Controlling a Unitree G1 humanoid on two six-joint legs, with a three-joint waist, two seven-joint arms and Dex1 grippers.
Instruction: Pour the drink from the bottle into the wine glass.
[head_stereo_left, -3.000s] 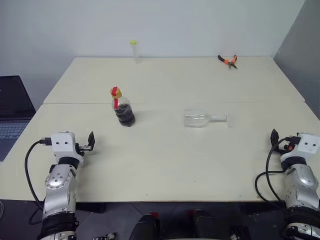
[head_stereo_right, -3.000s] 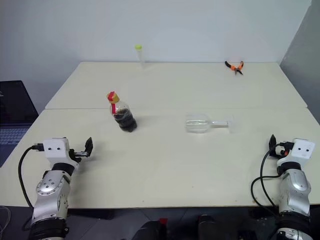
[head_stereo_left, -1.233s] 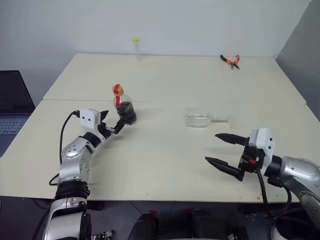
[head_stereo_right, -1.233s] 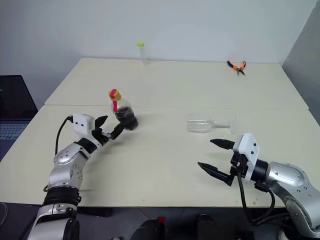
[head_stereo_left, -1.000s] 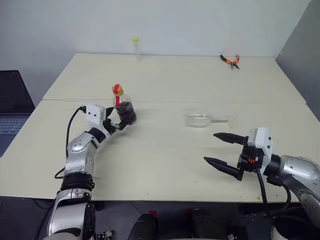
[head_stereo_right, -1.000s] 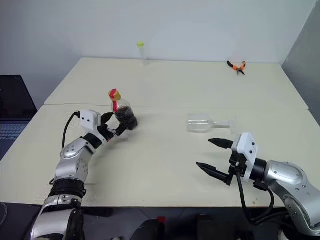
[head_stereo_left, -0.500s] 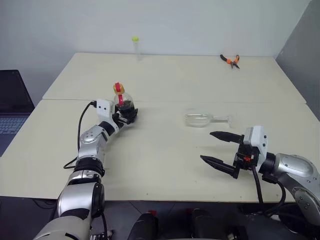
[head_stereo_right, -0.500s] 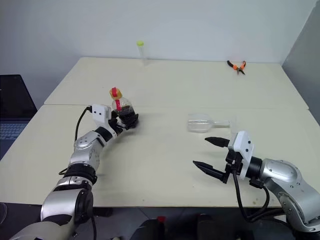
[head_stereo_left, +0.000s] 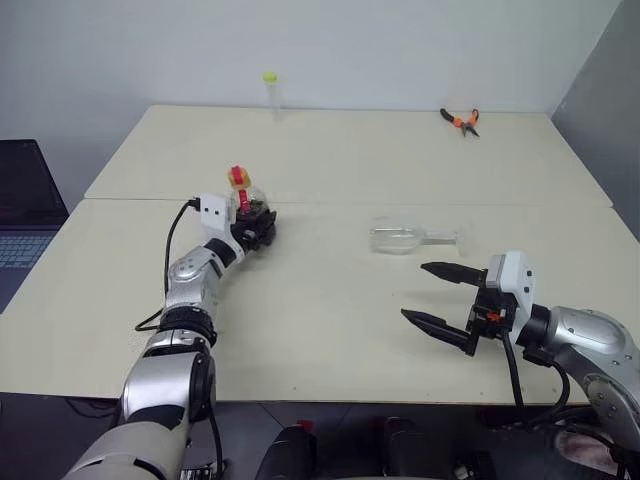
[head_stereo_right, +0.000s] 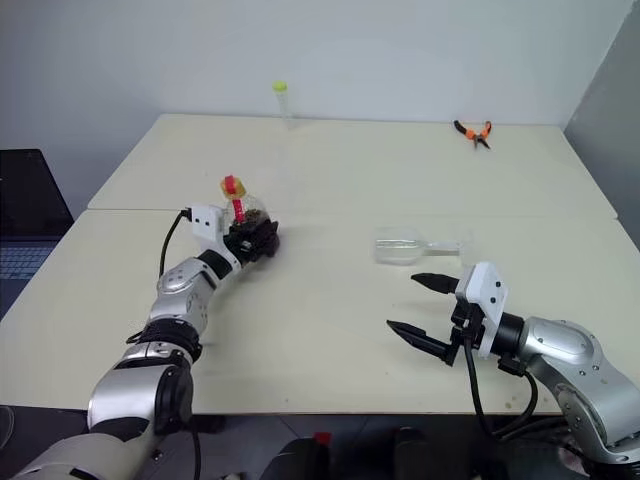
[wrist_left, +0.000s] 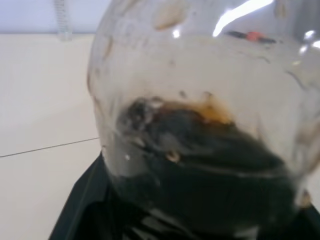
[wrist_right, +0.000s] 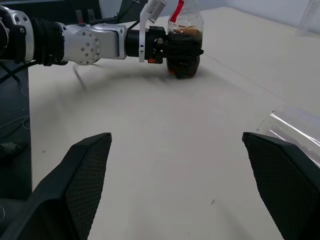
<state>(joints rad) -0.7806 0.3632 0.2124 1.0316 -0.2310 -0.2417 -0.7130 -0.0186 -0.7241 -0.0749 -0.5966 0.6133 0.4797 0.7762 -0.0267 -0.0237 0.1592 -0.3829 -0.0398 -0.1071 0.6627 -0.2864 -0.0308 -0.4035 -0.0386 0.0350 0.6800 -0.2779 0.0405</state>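
Observation:
The bottle (head_stereo_left: 250, 208) stands upright at the left of the table, its yellow cap and red neck label on top. Dark drink (wrist_left: 200, 170) fills its lower half. My left gripper (head_stereo_left: 256, 226) is shut around the bottle's lower body, black fingers (wrist_right: 182, 50) wrapping it on both sides. The wine glass (head_stereo_left: 400, 238) lies on its side near the table's middle, stem and foot pointing right. My right gripper (head_stereo_left: 415, 291) hovers open in front of the glass, apart from it, with nothing between its fingers.
A tall thin tube (head_stereo_left: 270, 92) with a yellow-green cap stands at the table's far edge. Orange-handled pliers (head_stereo_left: 458, 120) lie at the far right. A laptop (head_stereo_left: 20, 215) sits beyond the table's left edge. A seam crosses the table (head_stereo_left: 330, 330) behind the bottle.
My left gripper reached forward to the bottle and closed around its lower body. The right gripper stayed open and moved in front of the glass. The glass has not moved.

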